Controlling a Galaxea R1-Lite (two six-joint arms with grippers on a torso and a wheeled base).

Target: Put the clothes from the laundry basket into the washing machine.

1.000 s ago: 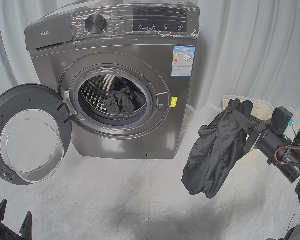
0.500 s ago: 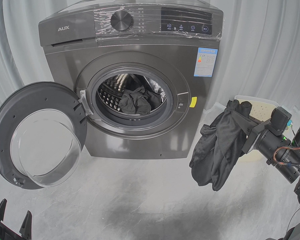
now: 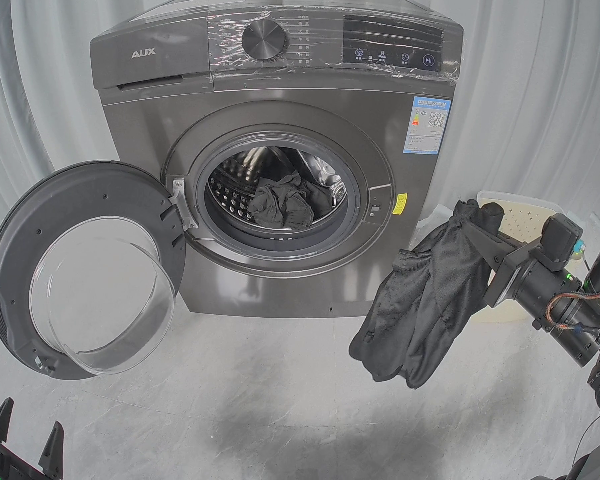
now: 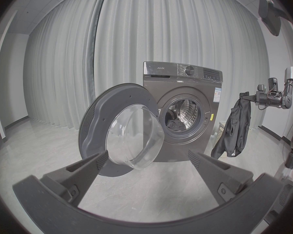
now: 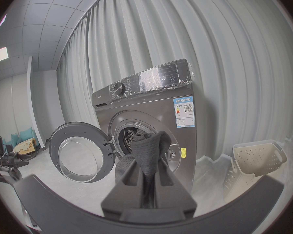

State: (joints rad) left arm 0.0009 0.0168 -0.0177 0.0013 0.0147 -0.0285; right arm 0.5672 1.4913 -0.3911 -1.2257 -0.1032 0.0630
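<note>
A grey washing machine (image 3: pixel 280 101) stands with its round door (image 3: pixel 87 268) swung open to the left. A dark garment (image 3: pixel 283 203) lies inside the drum. My right gripper (image 3: pixel 481 229) is shut on a black garment (image 3: pixel 423 301) that hangs in the air to the right of the machine, in front of the cream laundry basket (image 3: pixel 523 218). In the right wrist view the black garment (image 5: pixel 150 153) is pinched between the fingers, with the basket (image 5: pixel 255 166) on the floor beside the machine. My left gripper (image 3: pixel 27 431) is low at the near left, open and holding nothing.
White curtains (image 3: pixel 533 88) hang behind the machine. The open door juts out over the grey tiled floor (image 3: pixel 260 401) at the left. Bare floor lies between me and the drum opening.
The camera has moved, so the machine sits further right in the picture. The hanging black garment has swung out to the left. Both grippers keep their places.
</note>
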